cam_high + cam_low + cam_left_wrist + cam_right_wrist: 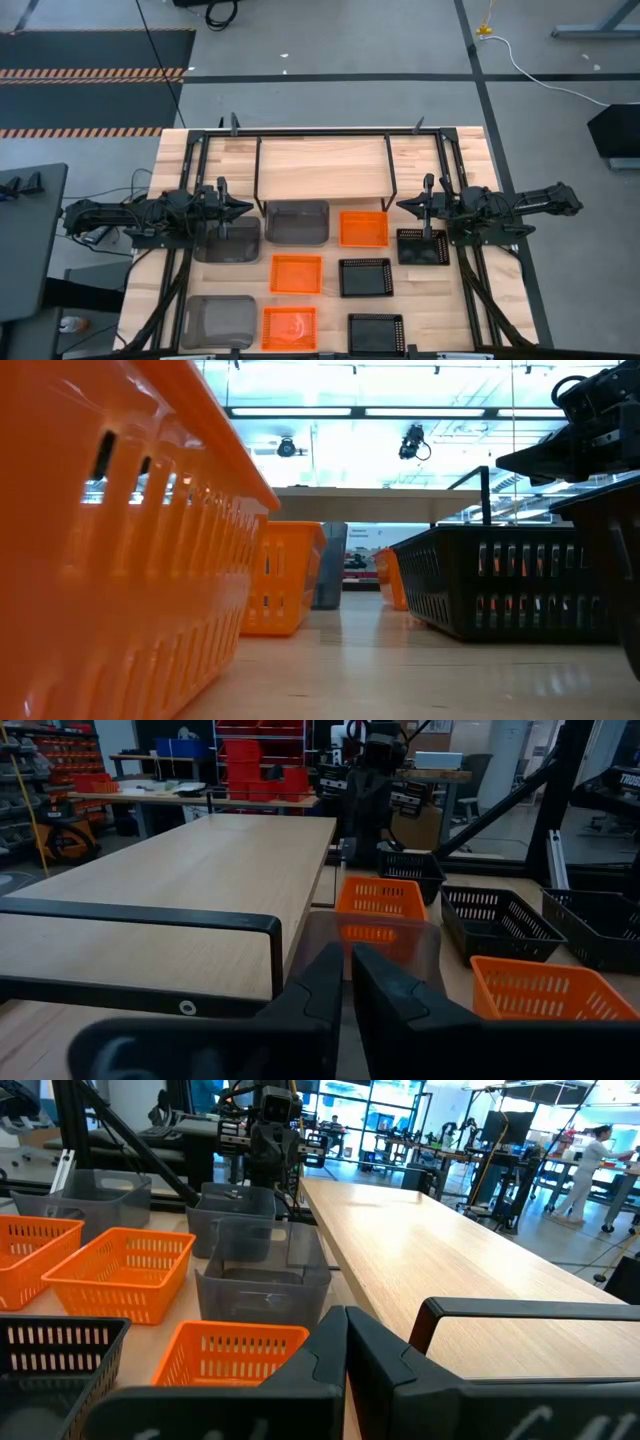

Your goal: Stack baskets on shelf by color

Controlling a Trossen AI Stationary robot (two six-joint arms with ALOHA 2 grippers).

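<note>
Beside the shelf point(322, 165), the left hand point(224, 217) is closed, empty, above a grey basket; the right hand point(428, 213) is closed, empty, above a black basket point(421, 247).

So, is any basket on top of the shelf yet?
No. From above, the shelf board is bare, and all nine baskets sit on the table in front of it.

Readable text: none in any view.
Baskets point(296, 273): no labels or markings legible.
Shelf point(322, 167): plain board, no print.
Background bins and signage: too small and blurred to read.
Floor striping point(95, 73): orange-black hazard pattern only, no characters.
</note>
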